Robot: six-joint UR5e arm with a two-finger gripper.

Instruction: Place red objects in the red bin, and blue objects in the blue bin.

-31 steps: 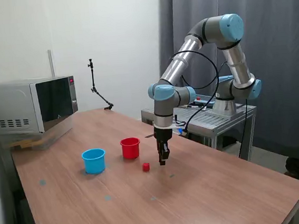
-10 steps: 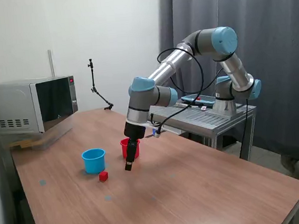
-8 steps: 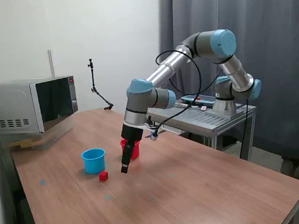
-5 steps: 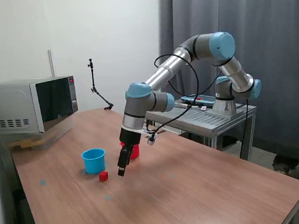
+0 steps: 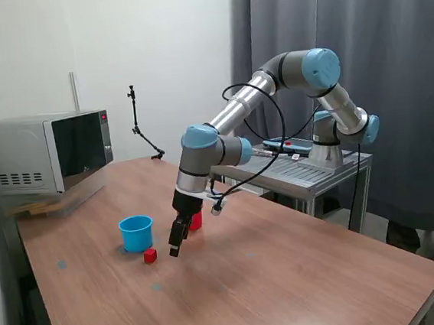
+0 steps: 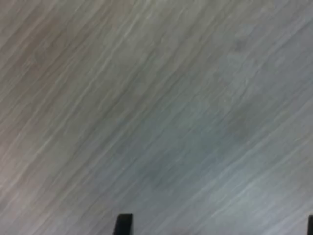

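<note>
Only the exterior view shows the red cube [image 5: 149,255] just beside the blue cup [image 5: 136,233], red cup [image 5: 196,220] behind the gripper [image 5: 175,247]; the wrist view shows bare bench [image 6: 156,107], fingertips [image 6: 123,224] spread apart, empty.

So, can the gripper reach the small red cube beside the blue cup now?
Probably yes. The gripper hangs just beside the red cube, and only bare table lies between them; the blue cup stands behind.
</note>
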